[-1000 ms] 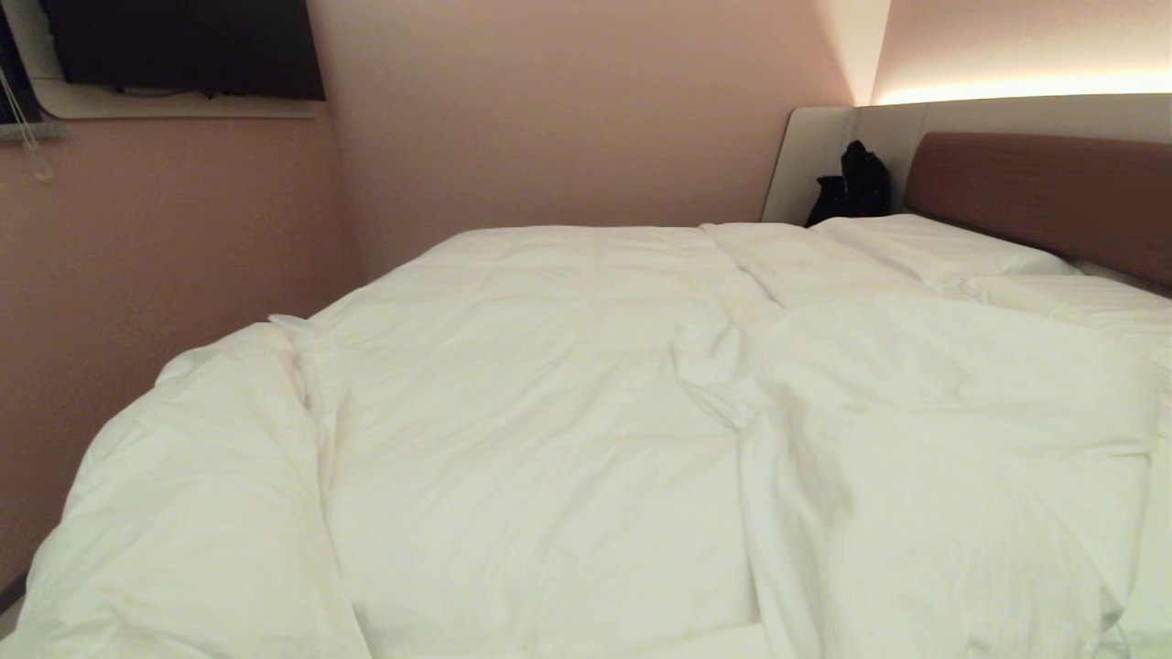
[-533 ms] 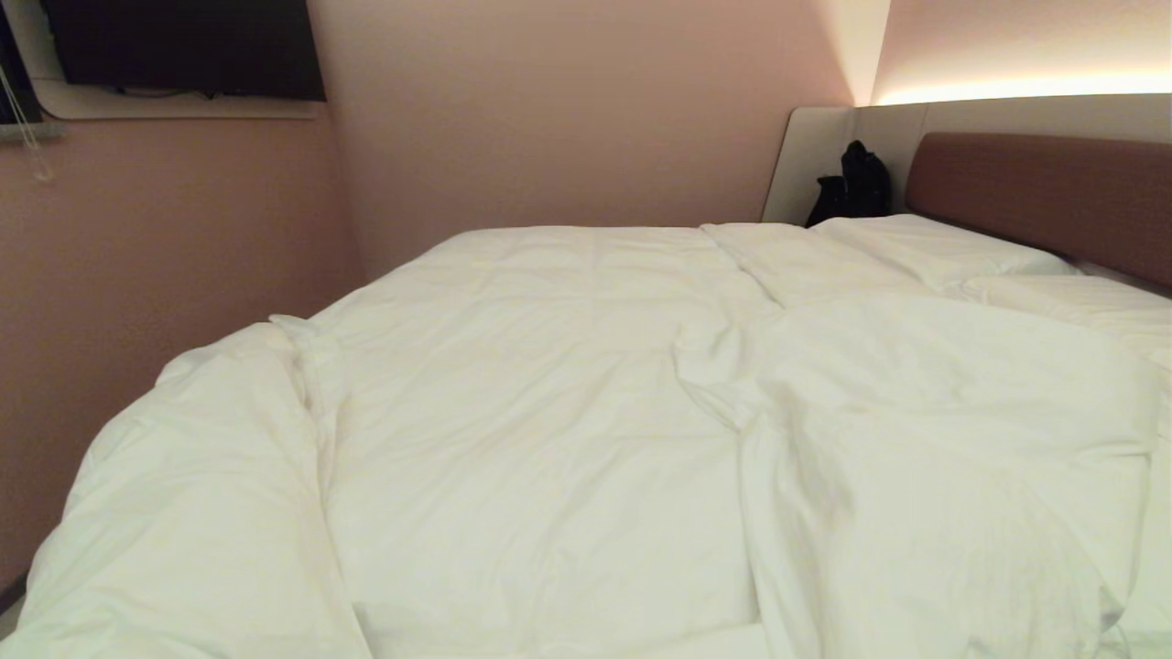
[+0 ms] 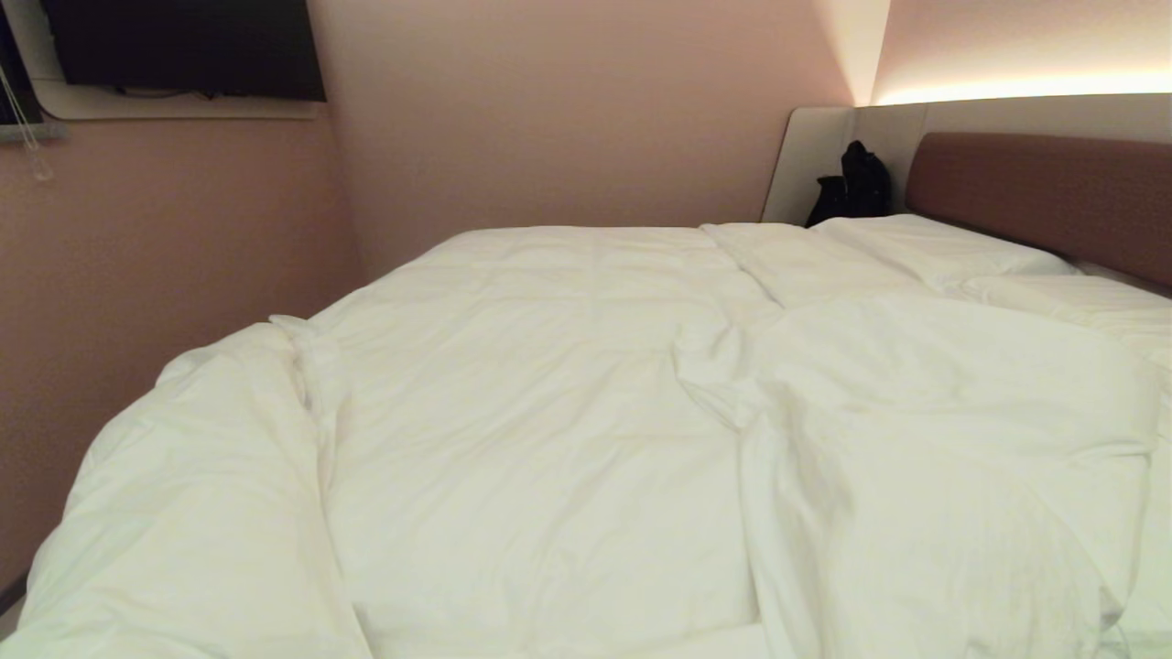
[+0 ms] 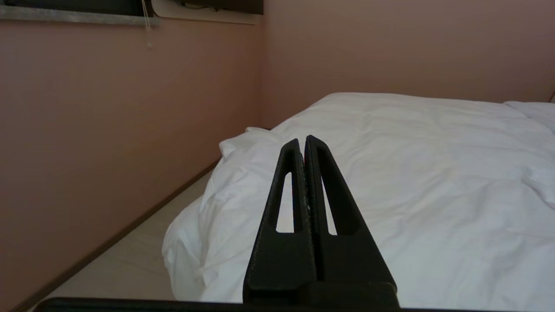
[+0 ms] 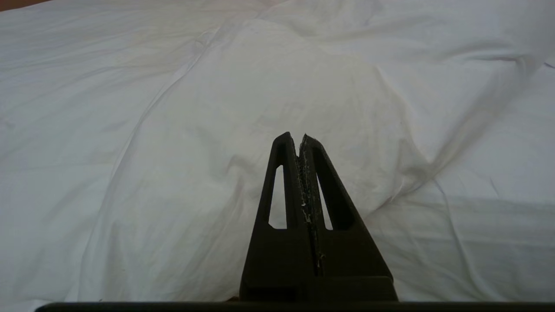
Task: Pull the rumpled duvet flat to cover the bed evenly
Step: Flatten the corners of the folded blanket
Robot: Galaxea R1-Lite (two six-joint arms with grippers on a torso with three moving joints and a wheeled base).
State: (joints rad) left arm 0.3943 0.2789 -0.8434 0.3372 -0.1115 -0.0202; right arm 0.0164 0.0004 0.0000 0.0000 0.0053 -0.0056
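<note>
Duvet cloth, thick and white, lies spread over most of the bed, which shows its brown headboard at the far right. The cover is not flat: a puffy bunched fold rises on the side of the duvet nearest the pink wall, and a second raised ridge runs from the duvet's middle toward its near edge on the headboard side. Two white pillows lie at the end of the duvet just below the headboard. A black bag stands beside the headboard, against the pale panel around it. A dark screen hangs on the wall above the duvet's bunched side. Neither arm shows from the head camera. The left gripper hangs above the bunched side of the duvet, its two black fingers pressed together with nothing between them, apart from the cloth. The right gripper sits over the raised ridge of the duvet, fingers likewise pressed together and empty; whether it touches the cloth cannot be told.
</note>
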